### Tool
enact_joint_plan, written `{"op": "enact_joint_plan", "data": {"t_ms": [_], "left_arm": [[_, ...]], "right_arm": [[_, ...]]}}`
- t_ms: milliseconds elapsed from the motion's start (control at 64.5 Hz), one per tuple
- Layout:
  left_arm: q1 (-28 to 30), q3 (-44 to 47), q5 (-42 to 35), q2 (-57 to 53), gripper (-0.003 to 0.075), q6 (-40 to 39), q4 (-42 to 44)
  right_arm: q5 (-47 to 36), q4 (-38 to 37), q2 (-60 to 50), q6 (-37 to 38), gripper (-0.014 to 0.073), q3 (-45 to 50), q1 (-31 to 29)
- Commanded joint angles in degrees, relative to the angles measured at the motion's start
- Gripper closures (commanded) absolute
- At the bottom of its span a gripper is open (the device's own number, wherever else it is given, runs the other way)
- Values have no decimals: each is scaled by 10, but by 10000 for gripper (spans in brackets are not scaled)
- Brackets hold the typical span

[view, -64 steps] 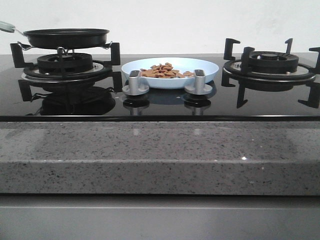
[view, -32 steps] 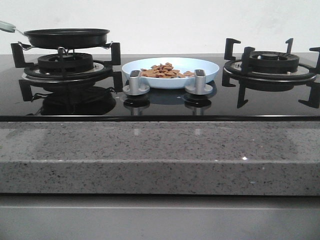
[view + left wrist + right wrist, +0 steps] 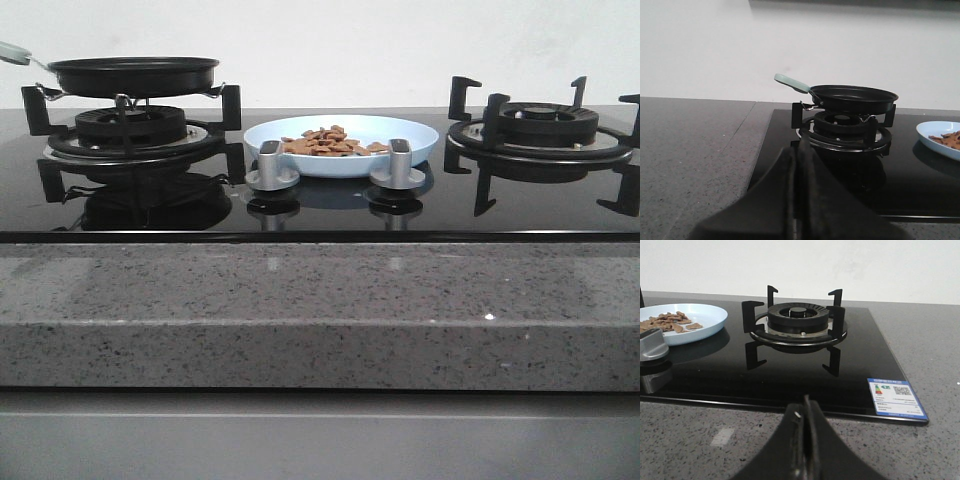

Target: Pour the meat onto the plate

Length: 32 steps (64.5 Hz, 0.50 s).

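The pale blue plate [image 3: 415, 140] sits on the black hob between the two burners, with a loose pile of reddish-brown meat [image 3: 327, 141] lying in it. The plate [image 3: 932, 135] and meat [image 3: 949, 140] show at the edge of the left wrist view, and the plate [image 3: 705, 317] and meat [image 3: 670, 321] again in the right wrist view. My left gripper [image 3: 799, 150] is shut on nothing, well short of the hob's left burner. My right gripper [image 3: 805, 407] is shut and empty over the counter's front strip. Neither gripper appears in the front view.
A black frying pan [image 3: 133, 74] with a pale green handle [image 3: 14, 52] rests on the left burner [image 3: 130, 130]. The right burner [image 3: 540, 125] is bare. Two silver knobs [image 3: 271, 168] [image 3: 397, 166] stand before the plate. A grey stone counter edge [image 3: 320, 310] runs along the front.
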Motion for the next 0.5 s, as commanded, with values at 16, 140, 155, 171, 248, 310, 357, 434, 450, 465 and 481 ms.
{"op": "enact_joint_plan", "data": {"t_ms": [16,140,155,171,248,310,357,434,450,465,481], "left_arm": [[-4,3,-43,-9,741,-4,-3],[-4,3,-43,-9,741,-4,-3],[-4,3,-43,-9,741,-4,-3],[-4,3,-43,-9,741,-4,-3],[-4,3,-43,-9,741,-4,-3],[-4,3,-43,-9,741,-4,-3],[-4,3,-43,-9,741,-4,-3],[-4,3,-43,-9,741,-4,-3],[-4,3,-43,-9,741,-4,-3],[-4,3,-43,-9,741,-4,-3],[-4,3,-43,-9,741,-4,-3]], "right_arm": [[-65,3,-9,-5,663,-3,-4],[-77,-41,-9,41,663,-3,-18],[-78,-50,-9,51,663,-3,-20],[-79,-59,-9,61,663,-3,-21],[-82,-109,-9,114,663,-3,-23],[-86,-134,-9,142,663,-3,-23],[-88,-138,-9,152,663,-3,-23],[-88,-138,-9,151,663,-3,-23],[-88,-138,-9,151,663,-3,-23],[-88,-138,-9,151,663,-3,-23],[-88,-138,-9,151,663,-3,-23]]}}
